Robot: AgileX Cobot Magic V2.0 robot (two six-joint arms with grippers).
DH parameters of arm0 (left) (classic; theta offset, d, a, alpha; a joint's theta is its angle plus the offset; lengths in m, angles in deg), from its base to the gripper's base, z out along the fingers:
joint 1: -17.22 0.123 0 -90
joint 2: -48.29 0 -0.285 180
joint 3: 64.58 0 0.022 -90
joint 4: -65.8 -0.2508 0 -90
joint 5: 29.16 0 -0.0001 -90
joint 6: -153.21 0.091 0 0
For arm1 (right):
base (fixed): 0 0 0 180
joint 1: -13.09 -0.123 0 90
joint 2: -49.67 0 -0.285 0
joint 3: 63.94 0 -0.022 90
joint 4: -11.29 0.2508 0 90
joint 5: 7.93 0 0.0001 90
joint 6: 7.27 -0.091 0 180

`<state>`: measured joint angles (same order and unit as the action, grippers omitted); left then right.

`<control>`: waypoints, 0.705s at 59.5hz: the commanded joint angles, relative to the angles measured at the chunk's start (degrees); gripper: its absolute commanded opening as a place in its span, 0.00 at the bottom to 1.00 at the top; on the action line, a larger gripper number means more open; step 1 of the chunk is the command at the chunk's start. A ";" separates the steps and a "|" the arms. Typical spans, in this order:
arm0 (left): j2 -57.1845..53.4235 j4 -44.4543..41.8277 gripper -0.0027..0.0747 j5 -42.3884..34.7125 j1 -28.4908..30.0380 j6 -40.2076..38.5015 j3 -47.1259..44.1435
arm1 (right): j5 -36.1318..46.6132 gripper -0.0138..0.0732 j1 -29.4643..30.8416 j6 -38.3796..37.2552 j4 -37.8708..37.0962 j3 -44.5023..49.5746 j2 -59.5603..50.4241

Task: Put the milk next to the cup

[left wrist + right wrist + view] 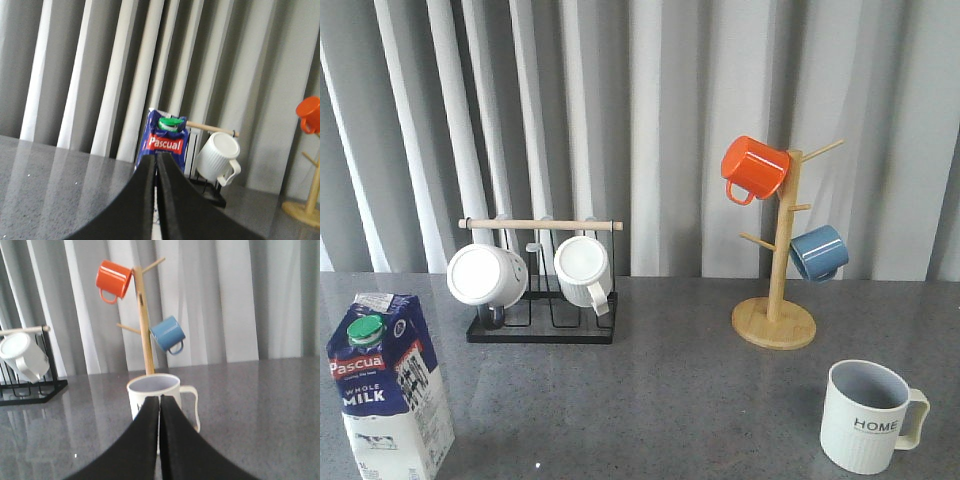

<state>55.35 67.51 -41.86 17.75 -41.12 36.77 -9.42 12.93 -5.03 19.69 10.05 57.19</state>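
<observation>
Milk carton (388, 385) upright at near-L table edge, HOME mug (868, 415) near-R, well apart, L gripper (155, 200) fingers pressed together w/ nothing between, facing carton, R gripper (160, 440) same, facing mug, mug rack (542, 325) & mug tree (775, 320) behind

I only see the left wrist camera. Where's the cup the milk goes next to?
Observer: The off-white smooth ceramic mug with "HOME" lettering stands at the front right of the grey table; the tall dark-blue and white milk carton is at the front left.
Operator: Is anything inside the mug?
Observer: It looks empty, with a grey inside, handle to the right.
Operator: What's the other claw doing?
Observer: The right claw is shut and points straight at that mug.
Operator: What's beside my orange mug?
Observer: A blue mug hangs lower on the same wooden mug tree.
</observation>
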 commanded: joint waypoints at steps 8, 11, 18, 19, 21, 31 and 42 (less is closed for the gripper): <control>-0.49 0.60 0.07 -4.94 -0.01 -6.44 4.77 | -1.08 0.27 0.39 5.91 -1.01 -16.51 8.77; -0.49 0.54 0.08 -2.06 -0.01 -6.52 7.07 | -2.83 0.31 0.39 5.91 -1.01 -19.90 11.77; -0.49 0.54 0.10 5.94 -0.01 -6.52 13.37 | -5.17 0.45 0.39 5.86 -0.57 -25.47 18.67; -0.49 0.54 0.11 6.72 -0.01 -6.47 14.04 | -5.32 0.47 0.39 5.86 -0.57 -25.90 19.29; -0.49 0.54 0.12 9.17 -0.01 -6.47 15.67 | -5.54 0.53 0.39 5.65 -0.57 -27.00 20.90; -0.49 0.54 0.18 16.61 -0.01 -6.47 23.04 | -5.54 0.80 0.39 4.20 -0.11 -28.23 25.27; -0.49 1.81 0.31 16.59 -0.06 -7.60 24.90 | -3.17 0.86 0.39 4.15 1.24 -28.23 25.49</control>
<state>55.35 67.75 -22.02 17.75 -47.19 59.89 -18.15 12.93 -0.81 19.75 -16.19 82.01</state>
